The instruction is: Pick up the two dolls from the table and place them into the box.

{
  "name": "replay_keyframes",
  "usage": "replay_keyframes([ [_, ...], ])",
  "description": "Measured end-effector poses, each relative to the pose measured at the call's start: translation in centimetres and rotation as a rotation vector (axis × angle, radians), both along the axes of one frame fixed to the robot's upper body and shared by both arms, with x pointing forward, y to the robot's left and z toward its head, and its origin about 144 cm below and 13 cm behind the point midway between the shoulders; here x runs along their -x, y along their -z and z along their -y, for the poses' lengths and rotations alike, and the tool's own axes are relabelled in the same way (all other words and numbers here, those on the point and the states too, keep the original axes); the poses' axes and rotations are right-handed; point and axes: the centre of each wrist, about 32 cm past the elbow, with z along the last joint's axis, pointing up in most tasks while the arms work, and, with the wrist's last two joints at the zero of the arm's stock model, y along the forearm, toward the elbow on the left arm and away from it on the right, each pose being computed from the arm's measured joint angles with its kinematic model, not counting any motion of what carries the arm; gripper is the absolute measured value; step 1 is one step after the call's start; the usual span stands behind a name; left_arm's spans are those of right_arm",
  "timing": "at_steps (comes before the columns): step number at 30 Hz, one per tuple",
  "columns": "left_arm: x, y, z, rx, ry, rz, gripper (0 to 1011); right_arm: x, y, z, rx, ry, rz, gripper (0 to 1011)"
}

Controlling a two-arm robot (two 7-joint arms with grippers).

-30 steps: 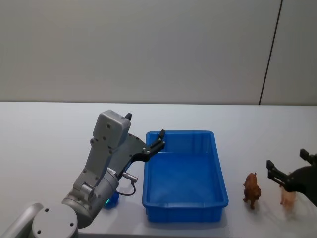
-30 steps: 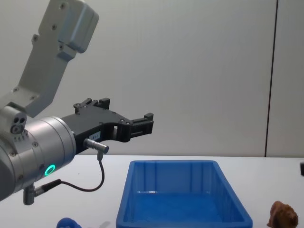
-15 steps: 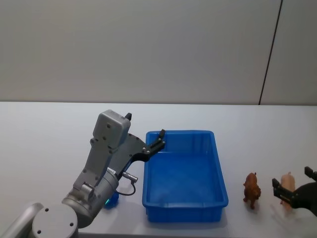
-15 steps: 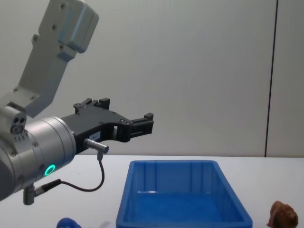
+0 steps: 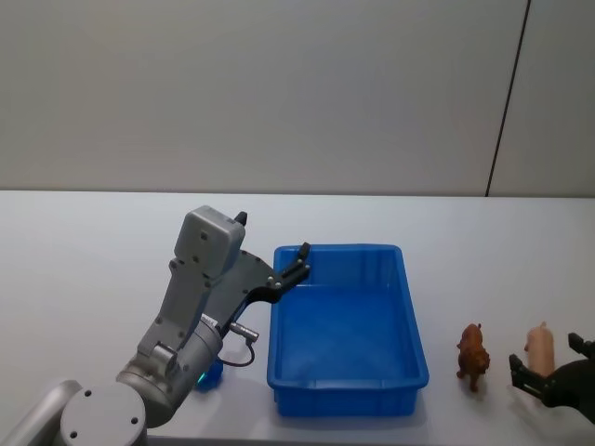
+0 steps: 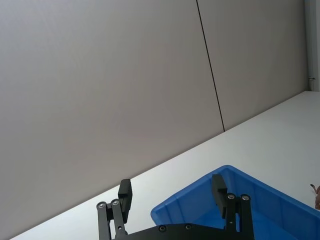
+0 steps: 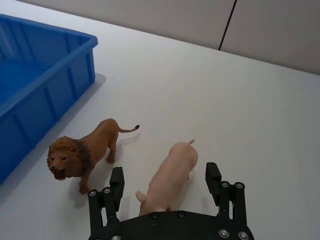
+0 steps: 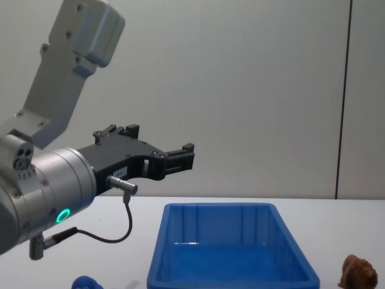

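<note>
1. Over the last second the right gripper [image 7: 165,173] has come down toward the table. It used to hang over the pig toy [image 5: 538,344] and now sits on the pig's near side, well to the right of the blue bin [image 5: 346,327]
2. Its claw is spread wide and holds nothing. In the right wrist view the pig's head end lies in line between the two fingers, but whether they are down at its level cannot be told
3. This looks like lining up for a grasp, not a lift. The bin is empty, so both placements are judged still to come
4. The pig is peach, smooth and rounded. It stands on the white table [image 5: 93,260] right of the bin, its thin tail pointing away from the claw
5. The lion toy [image 5: 472,356], brown with a shaggy mane, stands between the pig and the bin, close to the pig but apart from it
6. The left gripper [image 5: 299,263] has not moved and hangs with its claw open above the bin's far left corner. A small bright blue figure [image 5: 212,373] sits on the table just left of the bin's near corner
</note>
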Motion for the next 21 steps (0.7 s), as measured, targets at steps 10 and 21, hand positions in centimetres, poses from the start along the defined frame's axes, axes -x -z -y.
replay_keyframes([
  [10, 0.0, 0.0, 0.0, 0.000, 0.000, 0.000, 1001, -0.7, 0.3, -0.3, -0.003, 0.007, -0.063, 1001],
  [21, 0.0, 0.0, 0.0, 0.000, 0.000, 0.000, 1001, -1.4, 0.3, -0.7, 0.004, 0.024, -0.115, 868],
])
